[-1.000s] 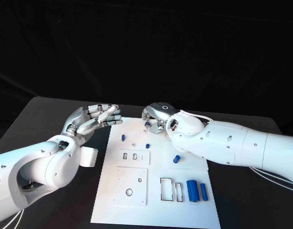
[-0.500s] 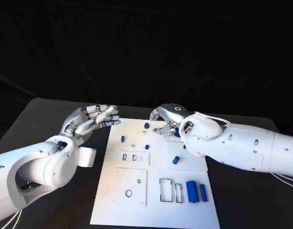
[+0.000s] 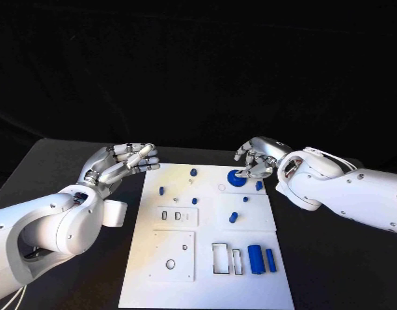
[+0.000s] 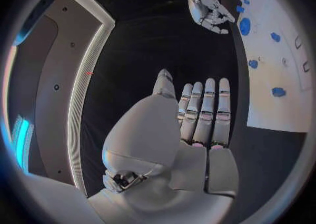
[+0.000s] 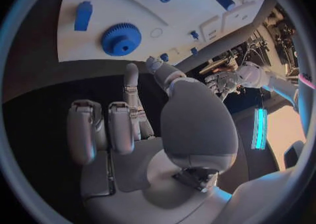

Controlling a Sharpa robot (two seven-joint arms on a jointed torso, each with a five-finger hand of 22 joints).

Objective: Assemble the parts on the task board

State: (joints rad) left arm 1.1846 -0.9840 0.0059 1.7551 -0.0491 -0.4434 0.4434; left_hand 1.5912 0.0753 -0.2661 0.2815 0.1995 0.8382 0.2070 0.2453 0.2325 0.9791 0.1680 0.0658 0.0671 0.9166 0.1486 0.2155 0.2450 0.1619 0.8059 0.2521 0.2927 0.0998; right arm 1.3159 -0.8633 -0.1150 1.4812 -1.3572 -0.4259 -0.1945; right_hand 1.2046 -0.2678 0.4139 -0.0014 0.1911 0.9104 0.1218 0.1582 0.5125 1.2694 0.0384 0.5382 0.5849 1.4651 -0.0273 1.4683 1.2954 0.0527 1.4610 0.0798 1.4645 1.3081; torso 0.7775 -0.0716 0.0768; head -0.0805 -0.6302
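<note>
A: Head view, left to right: our left hand hangs off the board's far left corner, fingers loosely curled, nothing in them.

B: The left wrist view agrees; the fingers lie side by side over black table, with the board's edge just beside them.

A: On the board we see small pegs in the upper left, slots in the middle, and two cylinders lying near the right edge at the near end.

B: And the gear lies flat at the far right, next to a short blue block.

A: Our right hand sits just behind the gear, fingers apart and empty. From the right wrist view the gear is clear of the fingertips, not touched.

B: So we judge the gear is not yet placed, and our right hand is reaching for it.

A: Agreed. What next?

B: Probably grasping the gear. The right hand is nearer it.

A: Then we need to bring that hand toward us, lower it over the gear, and pinch across its width without knocking its neighbour.

B: The left hand could steady the board's edge, if it slides.
</note>
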